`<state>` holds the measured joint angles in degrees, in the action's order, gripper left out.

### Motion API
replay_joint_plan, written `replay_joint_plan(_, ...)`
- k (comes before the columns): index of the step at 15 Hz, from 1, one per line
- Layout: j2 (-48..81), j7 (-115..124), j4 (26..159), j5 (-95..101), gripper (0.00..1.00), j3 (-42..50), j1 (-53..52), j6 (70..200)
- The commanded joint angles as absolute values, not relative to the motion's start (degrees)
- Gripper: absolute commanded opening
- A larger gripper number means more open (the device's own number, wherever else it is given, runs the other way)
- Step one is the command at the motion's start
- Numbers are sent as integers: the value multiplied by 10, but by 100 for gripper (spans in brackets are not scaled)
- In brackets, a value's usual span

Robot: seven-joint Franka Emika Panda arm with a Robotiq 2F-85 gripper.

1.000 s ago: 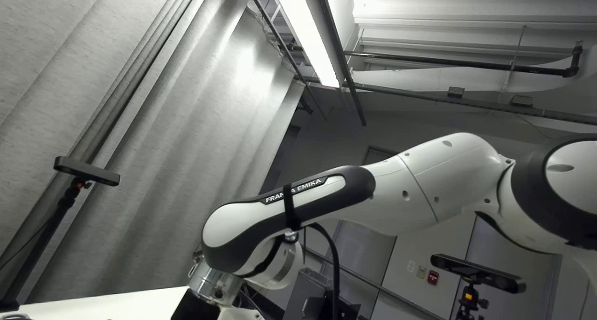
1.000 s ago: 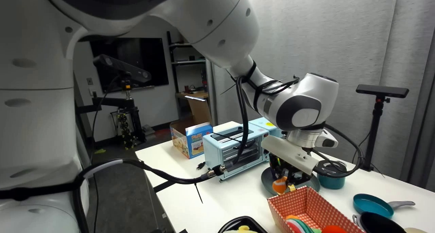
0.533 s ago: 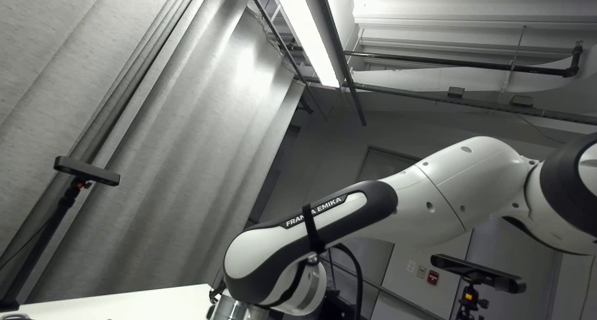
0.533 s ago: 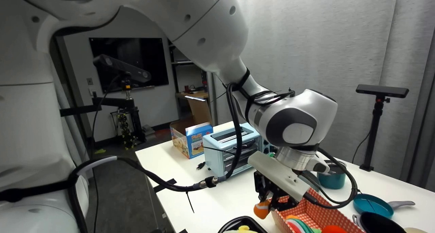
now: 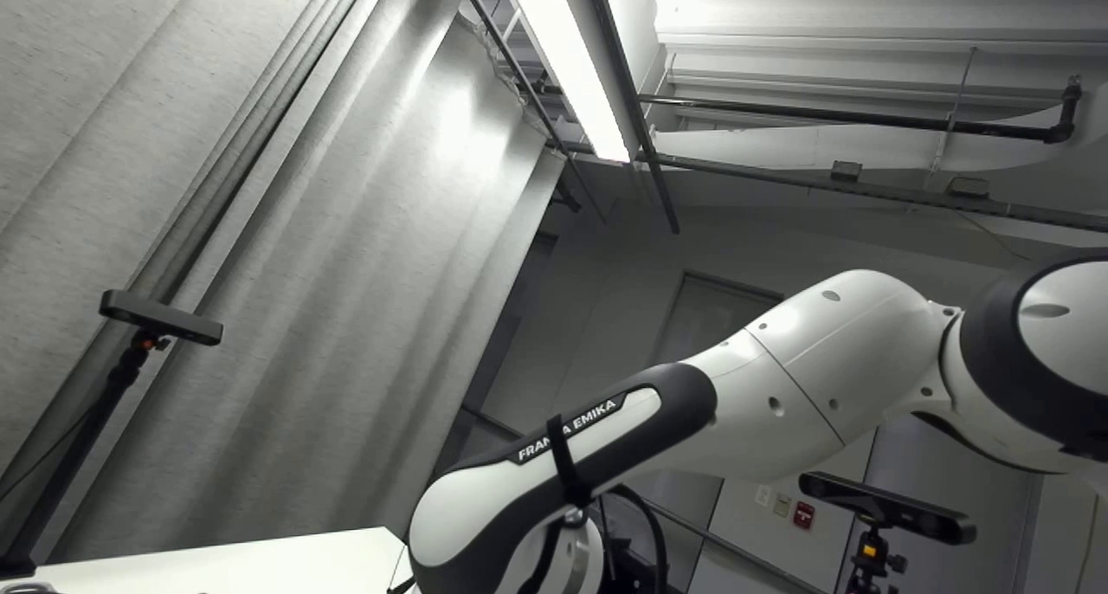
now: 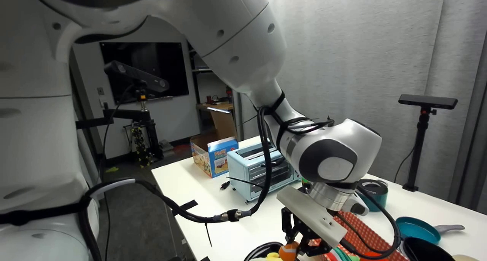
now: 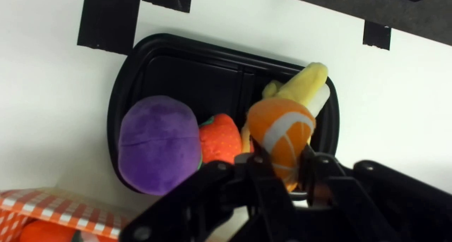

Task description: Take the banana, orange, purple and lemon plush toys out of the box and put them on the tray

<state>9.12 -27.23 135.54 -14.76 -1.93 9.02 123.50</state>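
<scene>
My gripper (image 7: 284,161) is shut on the orange plush (image 7: 280,129), squeezed between its fingertips above the right part of the black tray (image 7: 190,78). In an exterior view the orange plush (image 6: 288,251) hangs at the rim of the tray (image 6: 261,249). The purple plush (image 7: 159,145) lies in the tray's left part. The yellow and white banana plush (image 7: 305,83) lies at the right, partly behind the orange. A red strawberry plush (image 7: 221,138) is between them. No lemon plush can be made out. The red checkered box (image 7: 67,210) is lower left.
The box holds a red-orange plush (image 7: 46,232) and a green striped one (image 6: 339,254). A blue toaster oven (image 6: 262,173), a teal pot (image 6: 374,194), a teal pan (image 6: 417,229) and a black pan (image 6: 426,249) stand on the white table. Black tape (image 7: 109,19) marks it.
My gripper has carried the orange plush from beyond the box, past its near end, down and over to the tray. The box and tray have not moved.
</scene>
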Motion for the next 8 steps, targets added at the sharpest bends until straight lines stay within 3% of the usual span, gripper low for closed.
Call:
replay_joint_plan(1, 112, -274, 1347, -138, 5, -10, 76, 1225)
replay_joint_plan(2, 117, -273, 1347, -138, 47, -10, 76, 1224)
replay_joint_plan(3, 120, -271, 1347, -137, 47, -10, 75, 1223)
replay_joint_plan(8, 121, -267, 1347, -132, 84, -7, 78, 1220)
